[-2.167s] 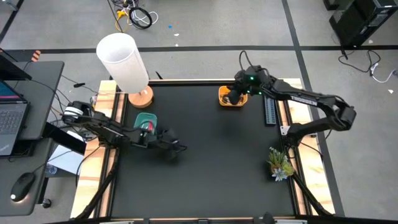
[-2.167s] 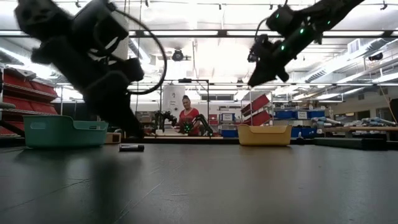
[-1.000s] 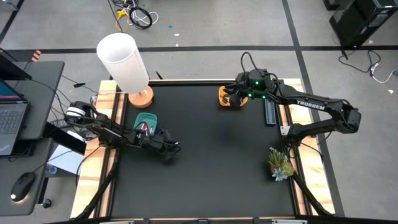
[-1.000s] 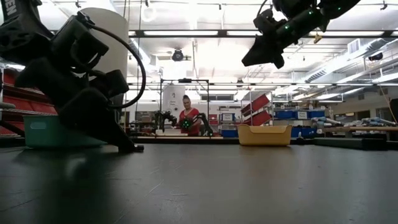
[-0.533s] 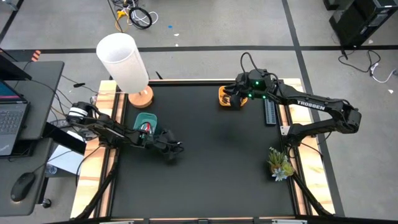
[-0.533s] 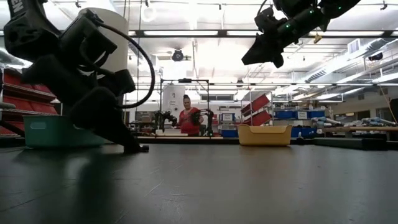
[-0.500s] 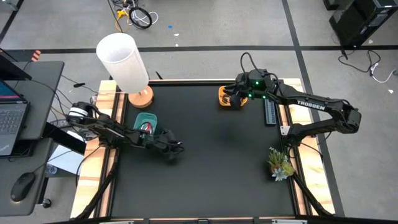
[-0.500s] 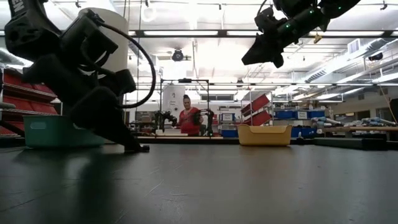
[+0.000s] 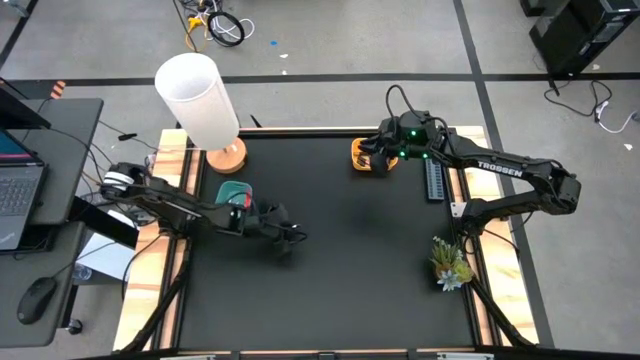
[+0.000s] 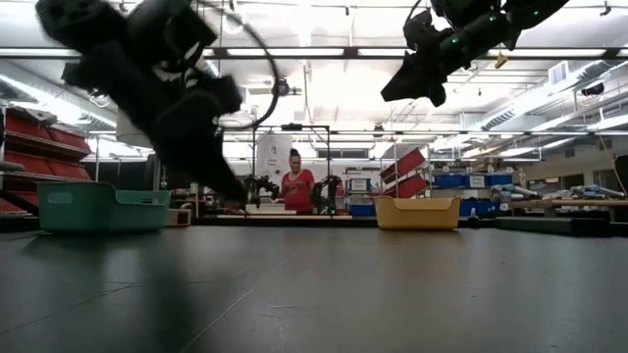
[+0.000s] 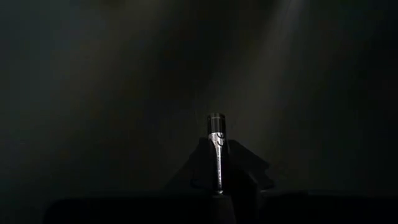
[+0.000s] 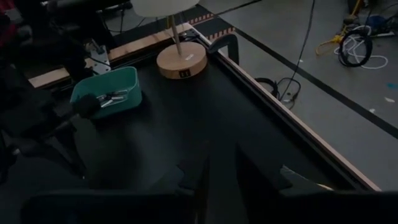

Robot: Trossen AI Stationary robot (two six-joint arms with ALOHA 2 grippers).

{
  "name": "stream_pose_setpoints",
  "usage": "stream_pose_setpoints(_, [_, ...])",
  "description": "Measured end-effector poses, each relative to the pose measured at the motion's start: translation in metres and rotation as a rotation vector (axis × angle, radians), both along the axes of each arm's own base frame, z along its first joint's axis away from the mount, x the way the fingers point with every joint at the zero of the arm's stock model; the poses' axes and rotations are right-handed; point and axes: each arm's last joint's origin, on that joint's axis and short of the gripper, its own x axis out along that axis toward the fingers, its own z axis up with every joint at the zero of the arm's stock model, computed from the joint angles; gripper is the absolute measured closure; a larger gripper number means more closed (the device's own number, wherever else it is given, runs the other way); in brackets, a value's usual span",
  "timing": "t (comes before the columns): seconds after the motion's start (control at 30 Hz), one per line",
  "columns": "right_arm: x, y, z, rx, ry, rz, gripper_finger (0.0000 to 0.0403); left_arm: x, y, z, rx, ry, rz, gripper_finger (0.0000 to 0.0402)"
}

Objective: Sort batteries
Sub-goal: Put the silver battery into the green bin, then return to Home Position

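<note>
My left tool (image 9: 291, 234) hangs above the desk (image 9: 350, 260) at its left side, just right of the green bin (image 9: 234, 192), pinching a battery (image 11: 216, 149) that stands up between its fingers in the left wrist view. More batteries (image 12: 112, 98) lie inside that green bin, near the lamp (image 9: 200, 100) at the far left corner. My right tool (image 9: 372, 160) hovers high over the yellow bin (image 9: 362, 152) at the far edge, right of centre; its fingers (image 12: 193, 171) stand a little apart with nothing between them. A plant sprig (image 9: 449, 262) sits by the right edge. A person (image 10: 295, 186) in red shows in the room behind.
</note>
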Motion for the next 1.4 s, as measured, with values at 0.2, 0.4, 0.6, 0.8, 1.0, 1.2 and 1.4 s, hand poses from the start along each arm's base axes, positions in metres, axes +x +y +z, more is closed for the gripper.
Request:
stream_pose_setpoints(0.2, [0.002, 0.0, 0.004, -0.015, -0.038, 0.013, 0.0318, -0.011, 0.005, 0.052, 0.019, 0.218, 0.035, 0.0369])
stream_pose_setpoints(0.4, [0.004, -0.001, 0.01, -0.049, -0.099, 0.013, 0.0319, -0.052, 0.018, 0.086, -0.031, 0.474, 0.175, 0.0369])
stream_pose_setpoints(0.6, [0.006, 0.001, 0.007, -0.059, -0.12, 0.024, 0.0321, -0.091, 0.025, 0.087, -0.112, 0.573, 0.298, 0.0369])
stream_pose_setpoints(0.8, [0.007, 0.003, 0.0, 0.002, -0.194, 0.058, 0.0323, -0.108, 0.033, 0.059, -0.161, 0.578, 0.393, 0.0369])
stream_pose_setpoints(1.0, [0.008, 0.008, 0.0, 0.034, -0.198, 0.095, 0.0331, -0.112, 0.042, 0.033, -0.148, 0.564, 0.442, 0.0355])
stream_pose_setpoints(1.2, [0.007, 0.009, 0.001, 0.06, -0.212, 0.085, 0.0336, -0.112, 0.046, 0.032, -0.156, 0.525, 0.529, 0.0332])
stream_pose_setpoints(1.4, [0.006, 0.008, 0.002, 0.136, -0.235, 0.083, 0.0336, -0.107, 0.047, 0.04, -0.115, 0.493, 0.513, 0.0277])
